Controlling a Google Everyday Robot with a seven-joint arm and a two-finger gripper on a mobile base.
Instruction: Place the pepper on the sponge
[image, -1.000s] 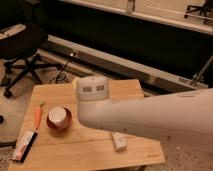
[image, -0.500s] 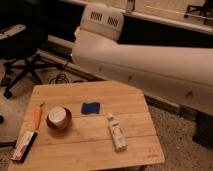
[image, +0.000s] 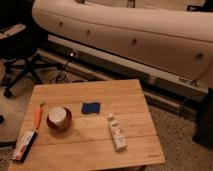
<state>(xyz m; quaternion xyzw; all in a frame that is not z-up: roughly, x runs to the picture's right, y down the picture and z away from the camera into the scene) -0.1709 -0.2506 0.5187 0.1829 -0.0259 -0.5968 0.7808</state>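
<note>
Dim workshop floor lies behind a small table (image: 105, 91) of pale wooden planks, with an office chair (image: 19, 56) at the left. From my screen I see only the thick white arm (image: 130, 31) crossing the top. The gripper is outside the frame, somewhere above or beside the table, so I cannot tell its state. The pepper (image: 38, 115) lies on the bare wood near the left edge, well below the arm. It is slender, smooth and orange. Its long axis runs from front to back, and the green stem points away from the camera. The sponge (image: 90, 107) lies flat to its right, a dark blue soft-looking square with nothing on it. A dark red bowl with a round white thing in it stands between them. I judge that any grasp should close across the pepper's thin width and any carry should pass over this bowl. A white bottle (image: 116, 132) lies farther right.
</note>
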